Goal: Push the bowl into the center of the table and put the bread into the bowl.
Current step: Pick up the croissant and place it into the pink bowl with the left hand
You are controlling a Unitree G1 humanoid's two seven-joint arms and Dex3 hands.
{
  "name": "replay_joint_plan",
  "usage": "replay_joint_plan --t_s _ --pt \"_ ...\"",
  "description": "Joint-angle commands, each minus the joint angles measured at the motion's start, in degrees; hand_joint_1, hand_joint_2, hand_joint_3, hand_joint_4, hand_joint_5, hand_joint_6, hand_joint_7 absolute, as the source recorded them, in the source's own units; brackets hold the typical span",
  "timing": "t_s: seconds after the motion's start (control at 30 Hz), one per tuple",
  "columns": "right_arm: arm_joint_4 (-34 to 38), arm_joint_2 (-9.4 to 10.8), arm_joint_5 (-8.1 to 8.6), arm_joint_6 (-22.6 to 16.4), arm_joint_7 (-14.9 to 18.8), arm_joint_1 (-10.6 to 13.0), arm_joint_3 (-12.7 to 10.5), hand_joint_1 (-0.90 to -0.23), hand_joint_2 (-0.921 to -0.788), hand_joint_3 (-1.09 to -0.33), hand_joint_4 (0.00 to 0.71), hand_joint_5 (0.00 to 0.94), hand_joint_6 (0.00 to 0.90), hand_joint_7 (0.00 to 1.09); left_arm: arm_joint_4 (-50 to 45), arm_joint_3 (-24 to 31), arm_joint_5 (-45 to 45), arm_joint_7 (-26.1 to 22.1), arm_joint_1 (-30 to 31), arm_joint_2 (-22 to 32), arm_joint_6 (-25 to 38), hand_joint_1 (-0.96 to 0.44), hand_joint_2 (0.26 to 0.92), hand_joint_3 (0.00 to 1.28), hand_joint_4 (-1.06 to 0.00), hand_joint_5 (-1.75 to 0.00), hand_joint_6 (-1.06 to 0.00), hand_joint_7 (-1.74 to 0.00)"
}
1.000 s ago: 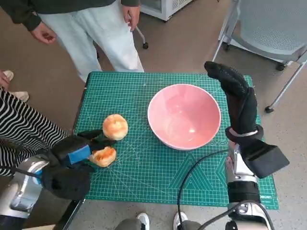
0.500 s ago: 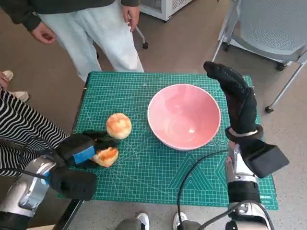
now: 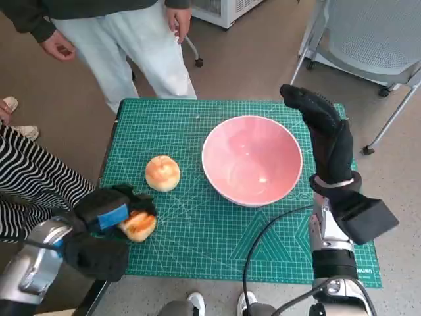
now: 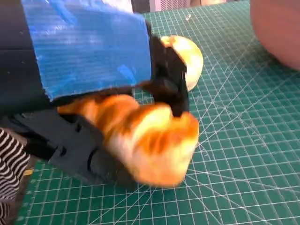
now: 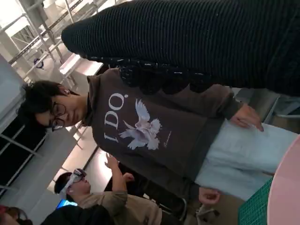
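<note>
Gripping a golden-brown toasted bread piece (image 3: 139,225) between its black fingers (image 4: 168,82), the left hand (image 3: 108,217) sits at the lower left of the head view, over the near left part of the green gridded cutting mat (image 3: 197,243) that covers the worktop. In the left wrist view the bread (image 4: 150,140) fills the middle of the picture, clamped from above and below by the black fingers, with the blue tape on the hand's back filling the upper left; whether the bread is lifted clear of the mat or just touching it I cannot tell.

A second, round pale-orange bread roll (image 3: 162,173) lies on the mat just above and to the right of the left hand, apart from it (the same roll peeks out behind the fingers in the wrist picture (image 4: 190,54)).

The wide pink bowl (image 3: 252,160) stands upright and empty a little right of the frame's middle, on the mat, well apart from the held bread.

The right hand (image 3: 325,135), in its black knitted glove, is raised at the right of the frame just beside the bowl's right rim, fingers stretched out flat and holding nothing.

A person in pale trousers (image 3: 141,52) stands beyond the far edge of the worktop at the top left, and a grey chair (image 3: 368,33) shows at the top right.
</note>
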Motion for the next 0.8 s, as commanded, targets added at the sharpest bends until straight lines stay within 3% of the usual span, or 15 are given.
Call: replay_joint_plan --t_s 0.03,0.43,0.6,0.8 --pt "1.1 -0.1 0.34 0.6 0.6 0.6 -0.1 -0.692 -0.921 -0.722 0.157 0.002 -0.001 0.61 -4.3 2.3 -2.3 -2.1 1.4 1.0 1.5 0.00 0.908 0.12 -0.67 -1.19 -0.58 -1.23" --pt "1.9 -0.6 1.73 0.7 1.8 -0.2 -0.5 -0.691 -0.921 -0.720 0.157 0.002 -0.001 0.61 -18.0 11.0 -11.4 -8.7 0.3 2.2 7.2 0.00 0.917 0.11 -0.63 -1.23 -0.60 -1.20" --pt "2.8 -1.0 2.60 0.6 2.8 -0.6 -1.1 -0.687 -0.921 -0.715 0.159 0.003 -0.001 0.60 -22.0 13.1 -15.7 -9.7 -4.3 1.4 10.1 0.00 0.919 0.11 -0.62 -1.27 -0.61 -1.16" --pt "3.6 -1.2 3.46 0.3 3.9 -1.0 -1.5 -0.685 -0.921 -0.711 0.161 0.004 -0.001 0.60 -21.9 10.7 -16.8 -7.2 -13.5 -2.4 11.1 0.00 0.916 0.10 -0.65 -1.25 -0.62 -1.14"
